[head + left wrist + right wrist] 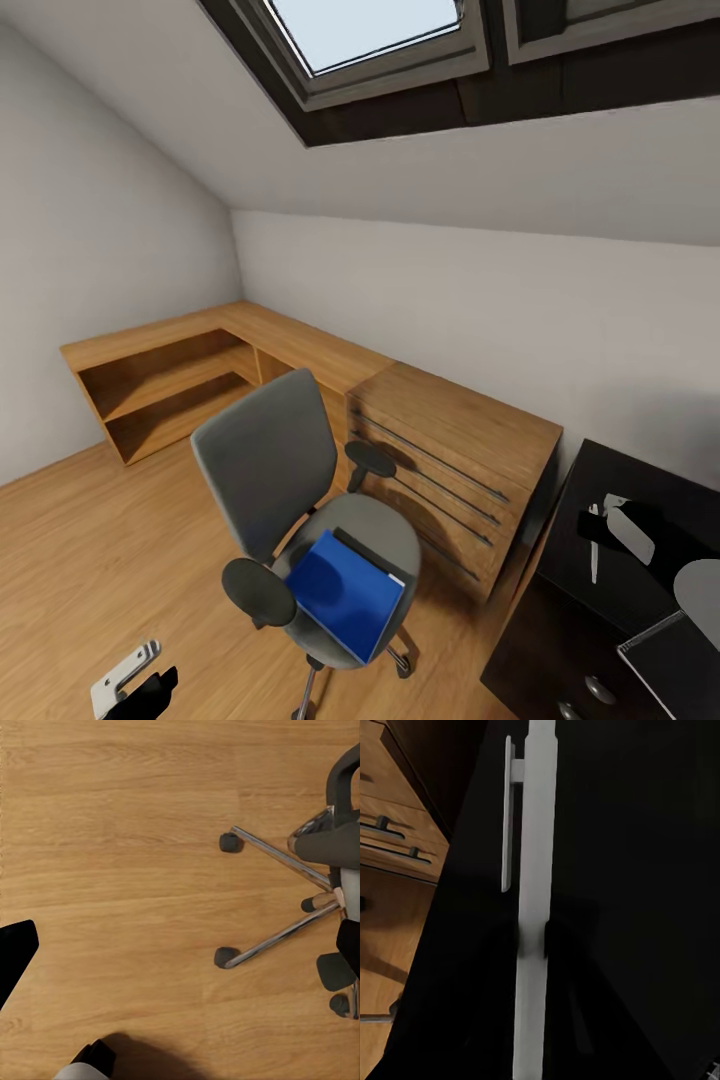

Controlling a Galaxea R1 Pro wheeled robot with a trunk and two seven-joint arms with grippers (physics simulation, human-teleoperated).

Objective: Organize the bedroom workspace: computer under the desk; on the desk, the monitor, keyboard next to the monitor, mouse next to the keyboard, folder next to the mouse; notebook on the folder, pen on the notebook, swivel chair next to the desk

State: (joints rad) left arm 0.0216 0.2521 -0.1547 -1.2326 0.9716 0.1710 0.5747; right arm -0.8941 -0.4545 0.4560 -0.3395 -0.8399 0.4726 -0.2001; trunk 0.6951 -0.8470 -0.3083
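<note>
One swivel chair [300,500] stands on the wooden floor [90,560] of an attic room, carrying one blue folder [345,592] tilted on its seat. Beside the chair sit a wooden chest of drawers [460,470] and, beyond that, the black desk [640,590]. The left gripper [135,685] hangs low, well apart from the folder; the right gripper [625,525] is over the desk. Whether either is clenched, I cannot tell.
</note>
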